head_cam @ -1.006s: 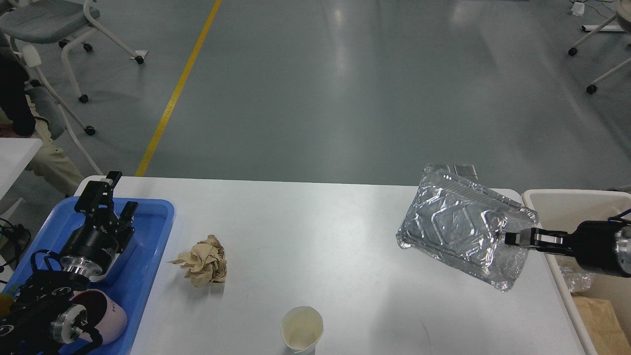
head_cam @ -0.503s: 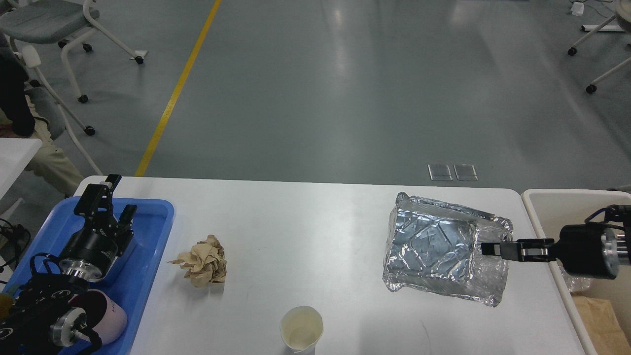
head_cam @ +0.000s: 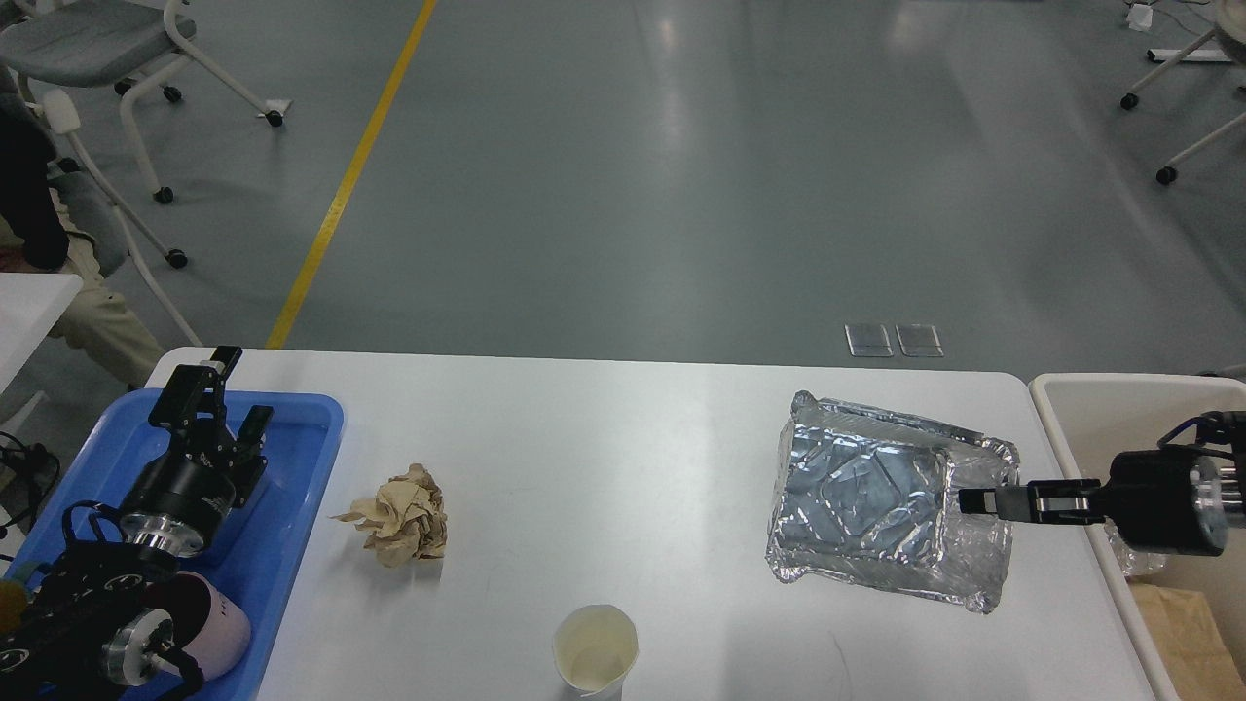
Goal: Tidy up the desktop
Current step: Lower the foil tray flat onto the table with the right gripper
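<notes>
The white desktop fills the lower half of the head view. A crumpled silver foil tray is held in the air above its right side. My right gripper comes in from the right and is shut on the near right rim of the foil tray. A ball of crumpled brown paper sits left of centre. An empty paper cup stands at the front edge. My left gripper hovers open over the blue tray, holding nothing.
A pink cup-like thing lies in the blue tray beside my left arm. A cream bin stands off the table's right edge, with brown paper inside. Wheeled chairs stand on the floor at far left and far right.
The right gripper turned the foil tray from a tilted pose to a flatter one, still well above the desktop, then shifted it slightly right. The left arm barely moved.
</notes>
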Controlling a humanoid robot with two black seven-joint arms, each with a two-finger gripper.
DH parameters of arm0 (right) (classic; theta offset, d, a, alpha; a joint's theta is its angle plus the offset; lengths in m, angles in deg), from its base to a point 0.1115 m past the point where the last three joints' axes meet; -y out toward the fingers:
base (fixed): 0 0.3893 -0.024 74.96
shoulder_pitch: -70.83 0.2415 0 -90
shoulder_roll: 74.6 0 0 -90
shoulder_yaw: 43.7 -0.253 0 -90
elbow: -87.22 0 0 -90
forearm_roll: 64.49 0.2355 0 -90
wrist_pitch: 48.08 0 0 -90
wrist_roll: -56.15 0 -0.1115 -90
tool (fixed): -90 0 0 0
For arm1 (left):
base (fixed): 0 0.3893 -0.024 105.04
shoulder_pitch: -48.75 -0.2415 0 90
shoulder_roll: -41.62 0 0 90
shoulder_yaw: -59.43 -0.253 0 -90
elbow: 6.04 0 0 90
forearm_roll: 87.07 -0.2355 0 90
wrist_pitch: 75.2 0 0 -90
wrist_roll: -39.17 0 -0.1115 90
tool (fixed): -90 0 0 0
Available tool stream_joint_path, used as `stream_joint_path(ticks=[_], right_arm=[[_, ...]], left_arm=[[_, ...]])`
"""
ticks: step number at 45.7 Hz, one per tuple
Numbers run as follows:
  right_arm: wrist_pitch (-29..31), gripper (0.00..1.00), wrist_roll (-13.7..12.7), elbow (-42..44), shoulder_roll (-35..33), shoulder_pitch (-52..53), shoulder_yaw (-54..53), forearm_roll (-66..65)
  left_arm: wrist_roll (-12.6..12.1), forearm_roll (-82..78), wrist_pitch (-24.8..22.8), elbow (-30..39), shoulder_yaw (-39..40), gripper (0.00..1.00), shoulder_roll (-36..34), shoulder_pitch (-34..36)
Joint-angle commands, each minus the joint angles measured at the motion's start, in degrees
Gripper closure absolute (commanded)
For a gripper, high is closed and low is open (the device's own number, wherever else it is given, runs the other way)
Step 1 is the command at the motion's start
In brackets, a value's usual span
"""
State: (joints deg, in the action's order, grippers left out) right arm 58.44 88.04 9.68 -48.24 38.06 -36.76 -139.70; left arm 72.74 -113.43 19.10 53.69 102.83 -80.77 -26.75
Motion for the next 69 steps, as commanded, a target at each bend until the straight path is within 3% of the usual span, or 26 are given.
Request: stream_joint_path(ticks=[1, 9, 26, 29, 32, 36, 62, 69], right_arm=[[0.0, 1.0, -0.43, 1.95, 0.71, -0.8, 0.0, 1.2], [-0.08, 1.0, -0.08, 4.24, 3.87, -1.41, 0.0, 2.78], [-0.17, 1.0, 1.15, 3.45, 3.96, -2.38, -0.88, 4.28], [-0.35, 1.0, 2.82, 3.18, 3.61, -2.38, -1.23, 4.28], [-0.78, 1.0, 6.07, 3.0, 3.52, -2.38, -1.67, 4.28], [-0.96, 1.0, 7.31, 3.09, 3.43, -2.55, -2.46, 4.45], [0.88, 1.0, 6.17, 3.18, 3.61, -3.52, 0.79, 11.57], [2.46, 1.0, 3.97, 3.53, 3.96, -3.17, 1.4, 10.87]], left_arm=[[0.0, -0.01, 0.01, 0.04, 0.11, 0.04, -0.04, -0.43], [0.09, -0.01, 0.01, -0.05, 0.38, 0.04, -0.04, -0.96], [0.35, -0.01, -0.08, 0.04, 0.47, 0.04, -0.21, -1.58], [0.44, -0.01, -0.08, 0.04, 0.47, 0.04, -0.3, -1.58], [0.44, -0.01, -0.08, 0.04, 0.47, 0.04, -0.21, -1.67], [0.53, -0.01, -0.08, 0.04, 0.55, 0.04, -0.21, -1.93], [0.71, 0.08, 0.01, 0.04, 0.64, 0.04, -0.21, -1.93], [0.71, 0.08, 0.01, 0.04, 0.64, 0.04, -0.3, -1.93]])
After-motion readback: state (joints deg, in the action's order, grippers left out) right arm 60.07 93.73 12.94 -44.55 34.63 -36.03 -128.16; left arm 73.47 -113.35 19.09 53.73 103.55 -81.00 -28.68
